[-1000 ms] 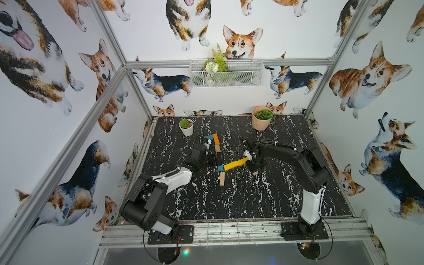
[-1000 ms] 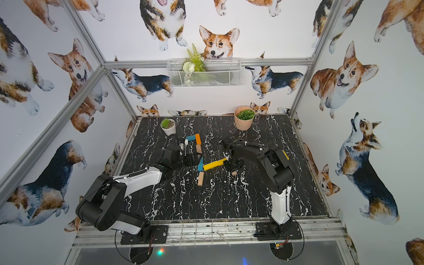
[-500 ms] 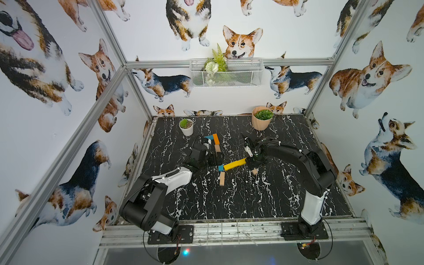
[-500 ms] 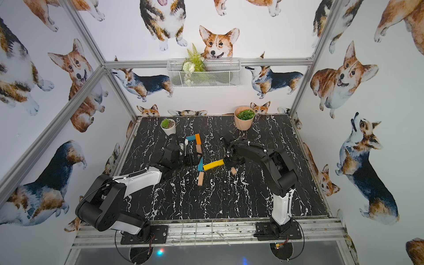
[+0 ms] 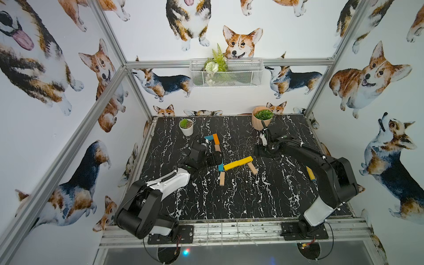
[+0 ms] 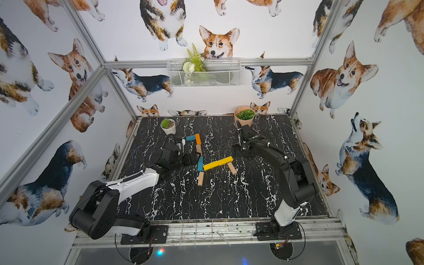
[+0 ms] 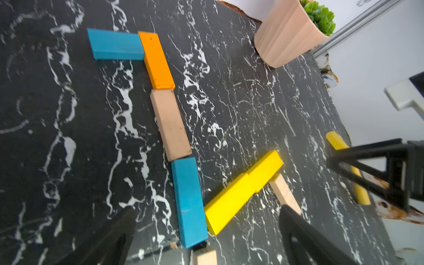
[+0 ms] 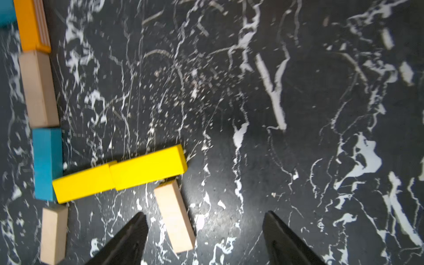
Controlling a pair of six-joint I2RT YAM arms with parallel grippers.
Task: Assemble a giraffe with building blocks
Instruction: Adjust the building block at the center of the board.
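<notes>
Right wrist view: tan leg block [image 8: 174, 215] looks light, stiff, smooth, best pinched across its long sides; right gripper [image 8: 204, 214] and left gripper [image 7: 207, 208] gape empty.

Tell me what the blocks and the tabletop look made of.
Tan block: bare wood, matte, faint grain. Orange block: painted wood, likely; its side shows layered lines. Yellow blocks: probably the same wood under smooth, opaque paint. Tabletop: black with white veins, a marble look with slight sheen; real stone or printed sheet, cannot tell.
</notes>
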